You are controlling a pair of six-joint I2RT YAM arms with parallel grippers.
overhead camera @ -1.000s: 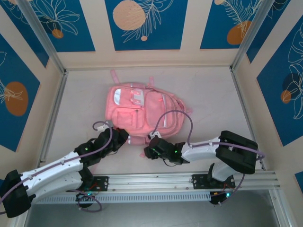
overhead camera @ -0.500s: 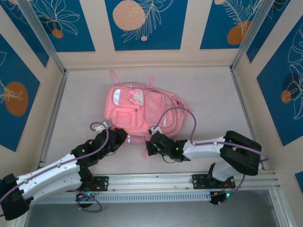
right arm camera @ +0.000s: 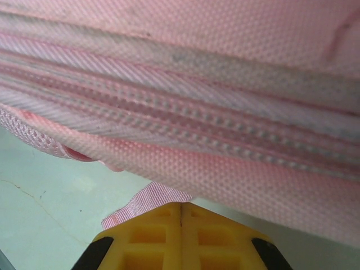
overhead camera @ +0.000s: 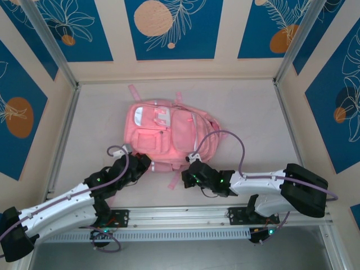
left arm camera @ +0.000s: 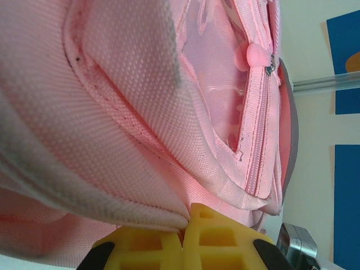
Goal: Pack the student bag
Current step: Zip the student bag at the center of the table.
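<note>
Left wrist view: left gripper [left arm camera: 184, 225] pinched the bag's [left arm camera: 129, 112] hem; right gripper [right arm camera: 181, 205] sat closed at a strap [right arm camera: 147, 202]. Positioning step, likely; a zip [left arm camera: 257, 124] wanted opening next.

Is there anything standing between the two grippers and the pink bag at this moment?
Nothing visible does. The left gripper and the right gripper both sit with jaws shut right at the near edge of the bag.
</note>
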